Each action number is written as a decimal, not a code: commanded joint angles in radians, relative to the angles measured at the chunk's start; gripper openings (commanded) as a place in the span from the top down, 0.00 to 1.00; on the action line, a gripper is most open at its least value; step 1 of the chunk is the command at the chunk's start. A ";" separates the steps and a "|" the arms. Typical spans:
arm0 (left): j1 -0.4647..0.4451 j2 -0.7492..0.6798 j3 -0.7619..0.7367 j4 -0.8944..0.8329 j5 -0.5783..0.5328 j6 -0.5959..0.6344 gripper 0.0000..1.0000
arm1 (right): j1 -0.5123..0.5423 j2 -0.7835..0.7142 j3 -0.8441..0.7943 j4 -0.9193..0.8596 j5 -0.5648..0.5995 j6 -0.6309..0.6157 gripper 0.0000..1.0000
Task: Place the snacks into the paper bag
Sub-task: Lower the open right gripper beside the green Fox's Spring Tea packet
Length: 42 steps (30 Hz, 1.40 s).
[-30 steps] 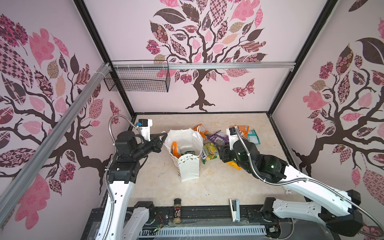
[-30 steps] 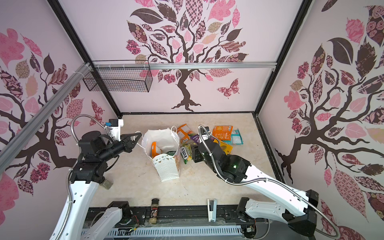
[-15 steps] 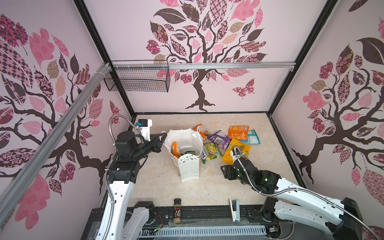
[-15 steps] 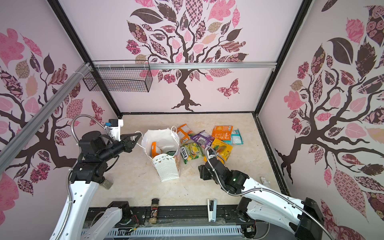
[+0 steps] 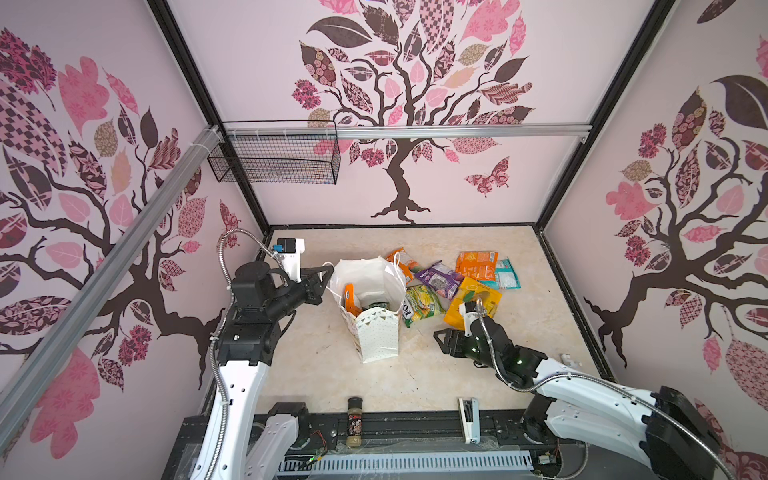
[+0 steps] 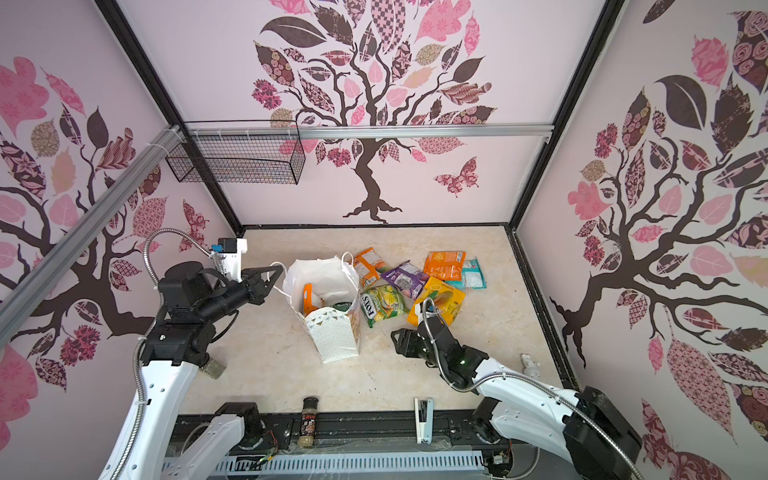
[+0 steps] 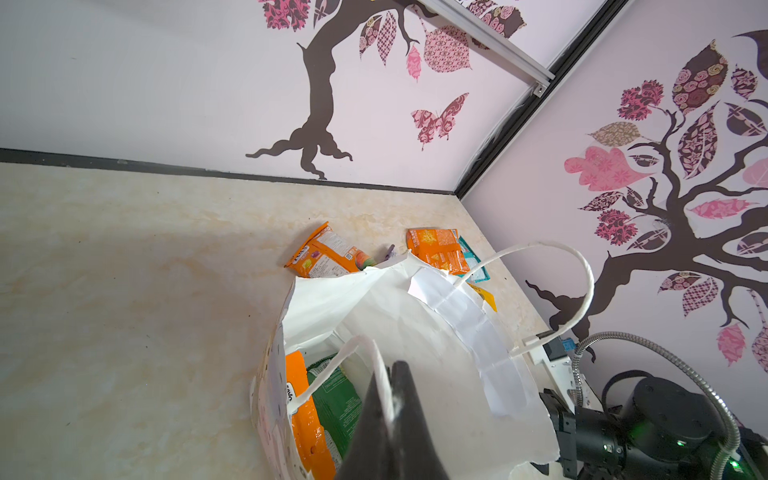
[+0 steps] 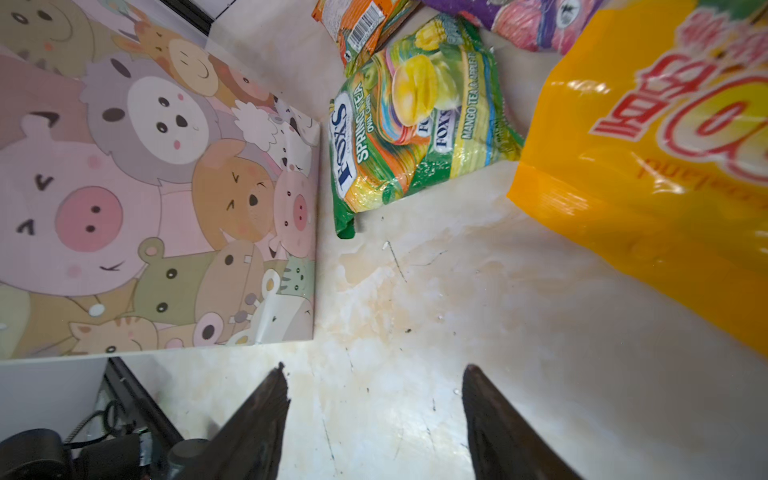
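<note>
The white paper bag (image 5: pixel 376 336) (image 6: pixel 332 340) stands upright in mid-table, mouth open. My left gripper (image 5: pixel 328 272) (image 6: pixel 278 270) (image 7: pixel 392 374) is shut on its near cord handle. An orange packet (image 7: pixel 307 415) and a green packet (image 7: pixel 336 399) lie inside. Right of the bag lie the loose snacks: a green FOX'S packet (image 5: pixel 422 305) (image 8: pixel 415 120), yellow (image 5: pixel 473 303) (image 8: pixel 665 166), purple (image 5: pixel 440 280), orange (image 5: pixel 476 266), teal (image 5: pixel 505 276), and another orange (image 5: pixel 405 262). My right gripper (image 5: pixel 440 336) (image 6: pixel 397 334) (image 8: pixel 374 370) hangs open and empty over bare table, short of the green and yellow packets.
A dark-capped spice jar (image 5: pixel 354 422) and a white stapler (image 5: pixel 468 419) sit at the front edge. A wire basket (image 5: pixel 274 160) hangs on the back-left wall. The bag's side with cartoon animals (image 8: pixel 145 187) stands close beside my right gripper.
My right gripper has drawn back from over the snack pile toward the front, and its jaws have spread wider. The left gripper and the bag have not moved.
</note>
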 commanded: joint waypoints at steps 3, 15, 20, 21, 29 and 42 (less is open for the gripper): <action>-0.004 -0.004 0.002 -0.019 -0.010 0.016 0.96 | -0.002 0.056 -0.008 0.131 -0.053 0.037 0.24; -0.003 0.009 0.014 -0.025 -0.005 0.016 0.96 | -0.001 0.142 0.108 -0.048 -0.024 -0.078 0.22; -0.003 0.010 0.014 -0.027 -0.001 0.016 0.96 | -0.002 0.201 0.099 0.062 -0.103 -0.055 0.22; -0.004 0.009 0.013 -0.033 -0.009 0.016 0.96 | -0.002 0.213 0.105 0.059 -0.105 -0.052 0.21; -0.003 0.005 0.039 -0.098 -0.035 0.059 0.96 | -0.001 0.317 0.141 0.143 -0.153 -0.012 0.17; 0.001 -0.045 0.020 -0.145 -0.137 0.100 0.99 | -0.002 0.338 0.142 0.183 -0.067 0.020 0.17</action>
